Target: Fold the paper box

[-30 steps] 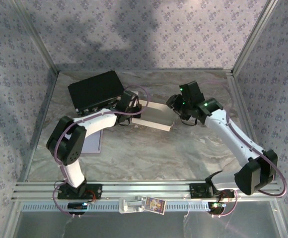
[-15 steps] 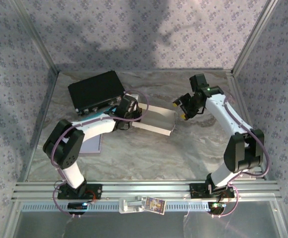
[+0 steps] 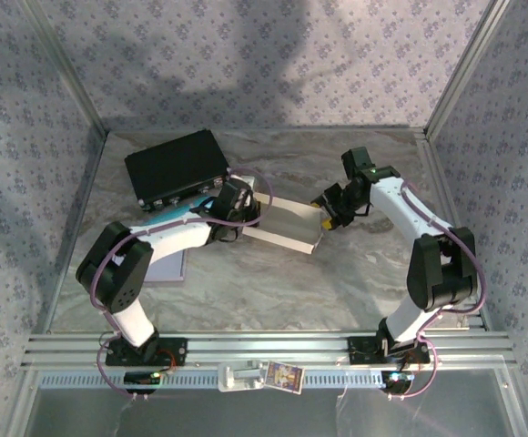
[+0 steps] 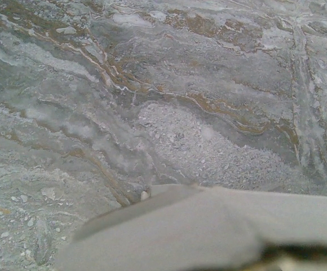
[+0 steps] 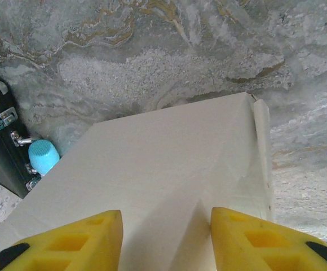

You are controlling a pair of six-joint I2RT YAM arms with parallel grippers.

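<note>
Ok so the paper box (image 3: 287,226) is lying on the marble-look table (image 3: 273,291), plain white, already folded into an open tray with raised sides. It sits pretty much between the two arms.

The left claw (image 3: 243,211) is parked right at the box's left edge and it's clenched tight. Whether it's actually pinching paper, I honestly can't tell. Its own camera just gets a blurry pale flap up close with bare marble beyond it.

The right claw (image 3: 327,216) is at the opposite end of the box. In its wrist view the yellow fingers (image 5: 67,240) are spread apart, with the white panel stretching away between them and nothing squeezed in there. So, released. There's a crease running up the panel and a narrow strip along the box's right side.

Off past the box's left end, on the far side, there's a black case (image 3: 175,167) with a small teal thing (image 5: 43,157) next to it. A pale sheet (image 3: 168,264) lies to the box's left, near side, partly under the left arm.
</note>
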